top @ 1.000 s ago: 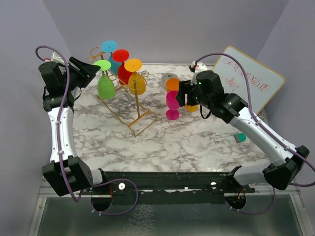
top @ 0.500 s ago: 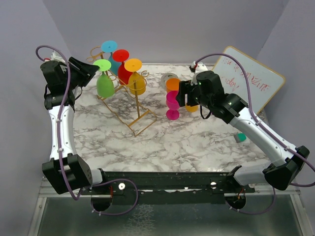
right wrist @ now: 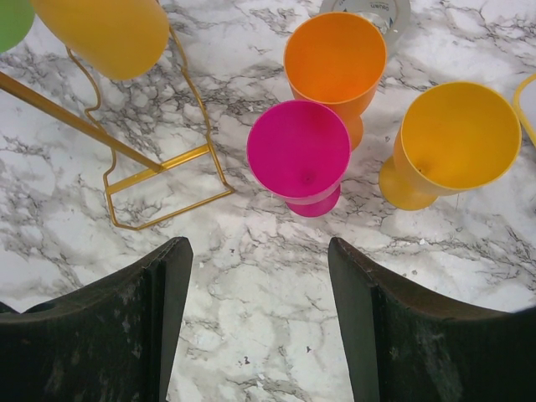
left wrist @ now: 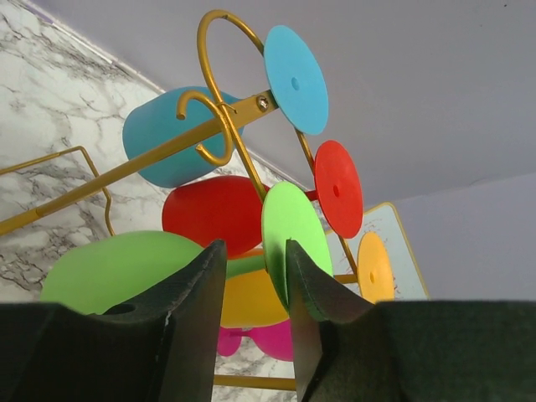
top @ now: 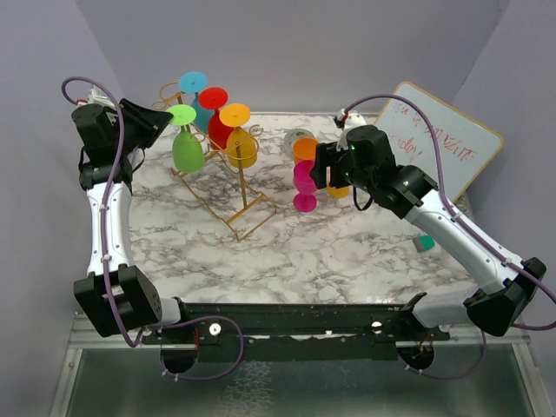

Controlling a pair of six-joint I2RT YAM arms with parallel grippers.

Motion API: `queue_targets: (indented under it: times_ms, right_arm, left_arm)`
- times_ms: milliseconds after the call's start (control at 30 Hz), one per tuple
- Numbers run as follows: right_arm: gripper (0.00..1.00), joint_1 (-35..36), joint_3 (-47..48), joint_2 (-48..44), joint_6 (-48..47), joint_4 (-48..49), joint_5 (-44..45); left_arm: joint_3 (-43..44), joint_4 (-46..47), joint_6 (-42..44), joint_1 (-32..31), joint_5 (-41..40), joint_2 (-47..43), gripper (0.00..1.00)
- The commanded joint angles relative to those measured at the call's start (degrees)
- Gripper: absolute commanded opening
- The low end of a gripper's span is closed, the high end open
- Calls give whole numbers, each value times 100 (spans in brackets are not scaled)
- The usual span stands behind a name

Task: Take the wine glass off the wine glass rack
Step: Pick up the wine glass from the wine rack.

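Left gripper (left wrist: 254,247) at the green wine glass (top: 187,152) on the rack (left wrist: 84,186).
Its jaws stand narrowly apart, the stem just beyond the tips. The glass hangs foot up, its long axis near upright, one of four hanging there. The right gripper (right wrist: 260,322) gapes wide above three standing glasses (right wrist: 299,151). To its right, the whiteboard (top: 443,143) has unreadable red writing.

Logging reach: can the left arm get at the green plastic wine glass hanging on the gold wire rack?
Probably yes. The open left gripper sits right at the green plastic wine glass, its stem showing in the gap between the jaws; no part of the gold wire rack blocks it.
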Motion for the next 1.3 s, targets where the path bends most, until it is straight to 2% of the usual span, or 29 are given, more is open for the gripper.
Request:
queue_targets:
  times_ms: [0,67,167,267,667,1267]
  right_arm:
    - [72,14,-61,-150,45,83,-90]
    - [72,14,-62,-155,47,86,-98]
    - [72,14,-61,-153,47,74,-108]
    - [72,14,-61,-161,47,76,-127]
    - [72,14,-51,-124,60,93,-280]
    - [72,14,-80,-5,136,107,-433]
  left_arm:
    - [250,54,127,-21,-1,72,34]
    - [267,55,135,-26,-16,67,30]
    - [288,49,135,-24,-17,90,29]
    - [313,49,168,-23,-5,92,22]
    - [263,23,221,-26,-13,24,15]
    - [348,9,232,-53,71,-19,0]
